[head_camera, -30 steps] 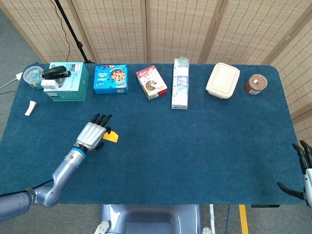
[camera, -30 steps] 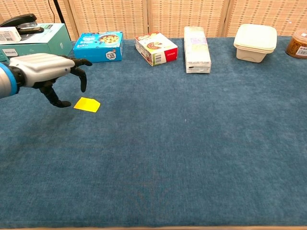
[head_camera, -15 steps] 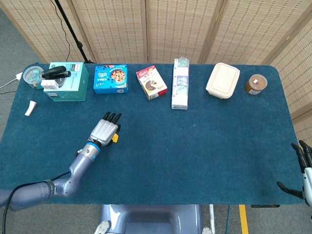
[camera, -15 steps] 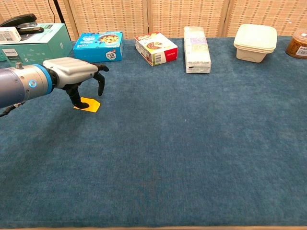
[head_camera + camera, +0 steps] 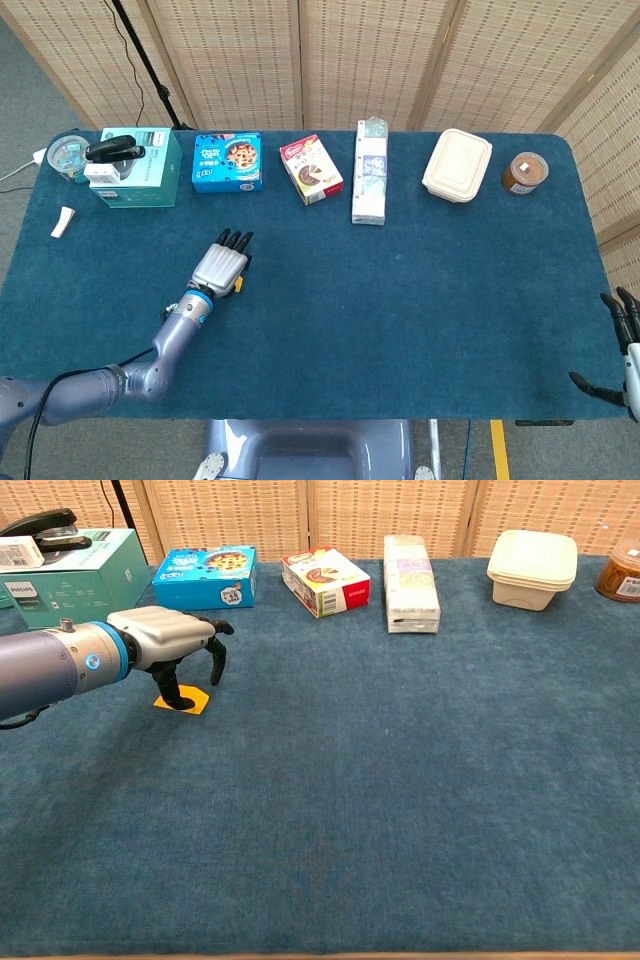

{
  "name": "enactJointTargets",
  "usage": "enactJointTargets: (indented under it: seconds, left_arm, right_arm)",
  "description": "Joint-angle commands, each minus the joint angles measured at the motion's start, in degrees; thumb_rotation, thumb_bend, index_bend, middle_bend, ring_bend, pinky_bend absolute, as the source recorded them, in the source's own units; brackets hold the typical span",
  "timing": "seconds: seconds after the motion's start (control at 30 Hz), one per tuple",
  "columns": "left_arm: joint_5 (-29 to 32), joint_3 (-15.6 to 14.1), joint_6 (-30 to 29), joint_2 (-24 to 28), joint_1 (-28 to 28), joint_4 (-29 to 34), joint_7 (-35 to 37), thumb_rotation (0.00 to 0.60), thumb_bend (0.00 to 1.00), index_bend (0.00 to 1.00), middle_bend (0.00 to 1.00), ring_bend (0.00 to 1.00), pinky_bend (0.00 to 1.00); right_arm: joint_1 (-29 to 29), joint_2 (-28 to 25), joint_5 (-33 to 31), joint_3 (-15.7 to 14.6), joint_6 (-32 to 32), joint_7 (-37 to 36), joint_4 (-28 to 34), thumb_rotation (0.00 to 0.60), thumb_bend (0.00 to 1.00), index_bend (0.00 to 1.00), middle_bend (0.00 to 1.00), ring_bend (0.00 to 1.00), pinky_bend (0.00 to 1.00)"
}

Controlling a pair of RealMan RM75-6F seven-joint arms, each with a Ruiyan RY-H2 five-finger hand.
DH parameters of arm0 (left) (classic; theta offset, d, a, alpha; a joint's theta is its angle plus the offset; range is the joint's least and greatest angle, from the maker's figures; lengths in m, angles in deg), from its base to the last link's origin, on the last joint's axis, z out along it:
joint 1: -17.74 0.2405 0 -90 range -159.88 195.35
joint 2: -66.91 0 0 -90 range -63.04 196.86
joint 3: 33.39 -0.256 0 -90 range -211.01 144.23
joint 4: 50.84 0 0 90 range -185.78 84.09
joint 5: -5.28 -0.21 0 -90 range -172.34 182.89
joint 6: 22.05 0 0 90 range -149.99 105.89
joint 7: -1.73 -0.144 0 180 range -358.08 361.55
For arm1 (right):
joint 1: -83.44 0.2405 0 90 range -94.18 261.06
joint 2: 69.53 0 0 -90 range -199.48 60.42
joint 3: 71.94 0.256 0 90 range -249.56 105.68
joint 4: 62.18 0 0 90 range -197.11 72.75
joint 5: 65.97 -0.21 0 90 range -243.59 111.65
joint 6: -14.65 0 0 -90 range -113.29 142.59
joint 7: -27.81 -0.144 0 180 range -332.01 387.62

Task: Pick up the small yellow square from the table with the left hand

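1. A blue tabletop carried a row of boxes and containers along its far edge, well apart from the working area at the near left.
2. The yellow square lay flat on the cloth at the left, partly covered by the left hand. In the head view only a sliver of the square showed beside that hand.
3. The left hand hovered palm down over the square, fingers curled downward and apart, with the thumb tip on or just at the square's surface. It held nothing yet; the square was not lifted.
4. That arched pose probably served to bring fingertips down either side of a thin, flat piece that offers little edge to catch.
5. The square would likely be hard to pinch off the soft cloth; a fingertip may need to slide or tip an edge up first.
6. The right hand sat at the tabletop's far right edge, well away, fingers spread and holding nothing, out of the way because the task belongs to the left.
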Motion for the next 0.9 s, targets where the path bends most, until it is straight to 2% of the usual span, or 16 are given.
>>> enactJointTargets:
  seconds: [0.03, 0.4, 0.9]
  left_arm:
    - [0.47, -0.44, -0.06, -0.48, -0.49, -0.43, -0.41, 0.600, 0.29, 0.45, 0.00, 0.00, 0.00]
    - [1.77, -1.38, -0.25, -1.26, -1.41, -1.28, -0.37, 0.600, 0.29, 0.46, 0.00, 0.00, 0.00]
    - [4.59, -2.44, -1.00, 0.31, -2.07, 0.89, -1.30, 0.600, 0.29, 0.52, 0.00, 0.00, 0.00]
  right_arm:
    - [0.00, -0.04, -0.14, 0.06, 0.03, -0.09, -0.05, 0.600, 0.00, 0.00, 0.00, 0.00, 0.00]
    - [-0.04, -0.25, -0.31, 0.12, 0.06, -0.67, -0.13, 0.600, 0.00, 0.00, 0.00, 0.00, 0.00]
    - [-0.07, -0.30, -0.41, 0.15, 0.14, -0.79, -0.16, 0.600, 0.00, 0.00, 0.00, 0.00, 0.00]
